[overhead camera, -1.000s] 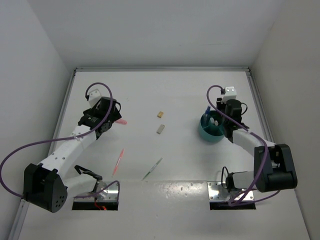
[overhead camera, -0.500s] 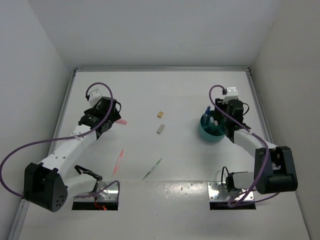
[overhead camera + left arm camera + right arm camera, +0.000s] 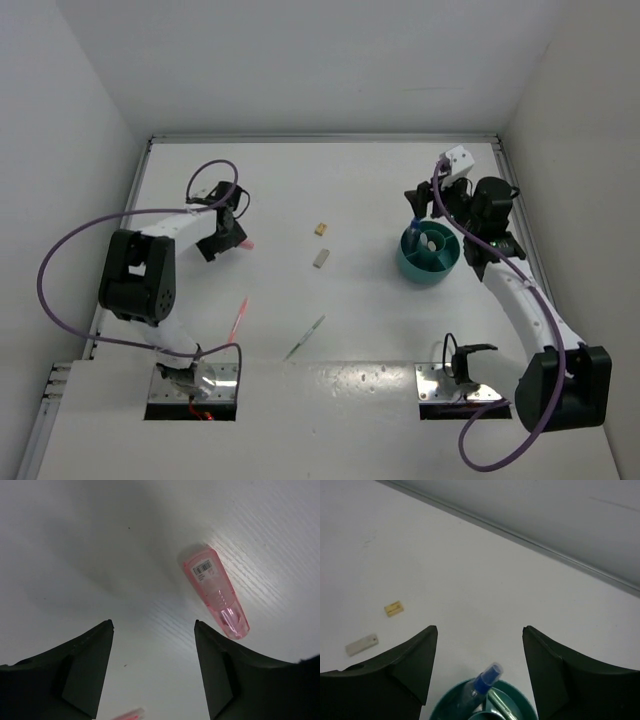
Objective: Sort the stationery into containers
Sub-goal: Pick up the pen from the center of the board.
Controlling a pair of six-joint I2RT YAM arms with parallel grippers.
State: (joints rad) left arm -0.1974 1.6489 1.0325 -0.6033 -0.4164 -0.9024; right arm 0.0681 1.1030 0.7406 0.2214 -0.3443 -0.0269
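Both grippers spread and holding nothing; teal cup sits under the right one.
Left gripper (image 3: 152,630): jaws apart, with the pink marker (image 3: 216,592) just ahead of one fingertip and outside the gap. Its barcode label shows only in the wrist view. The thin pink pen (image 3: 237,321) and green pen (image 3: 305,338) show only from above. Right gripper (image 3: 480,630): jaws apart above the teal cup (image 3: 445,711), whose rim is cut off. The blue-clear pen (image 3: 482,682) stands inside; which compartment is unclear.

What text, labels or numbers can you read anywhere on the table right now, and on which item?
Pink marker: a white barcode sticker, its print too small to read.
Yellow eraser and grey eraser: no print visible.
Nothing else shows any writing.
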